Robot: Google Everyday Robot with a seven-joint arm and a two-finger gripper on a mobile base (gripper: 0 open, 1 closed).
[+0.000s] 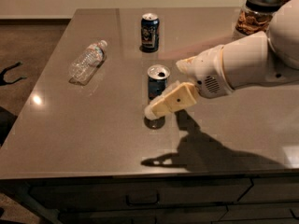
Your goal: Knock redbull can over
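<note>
One gripper (164, 88): cream, two-fingered, spread apart; nothing is held.
Redbull can (158, 78): slim, blue-and-silver, seen upright between its fingers (170, 101).

Upright dark blue can (150, 32) at far side of table (93, 129), plastic bottle (87, 62) lying left, lidded jar (258, 14) right

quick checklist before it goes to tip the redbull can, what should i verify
1. Target: the redbull can, tall and slim, stands upright mid-table: ok.
2. Gripper position: right at the can, its near finger crossing in front of the can's lower body: ok.
3. Fingers open: ok.
4. Finger touching the can: cannot tell.
5. Dark blue can stands behind, well apart: ok.
6. Water bottle lies on its side at the left, well apart: ok.
</note>
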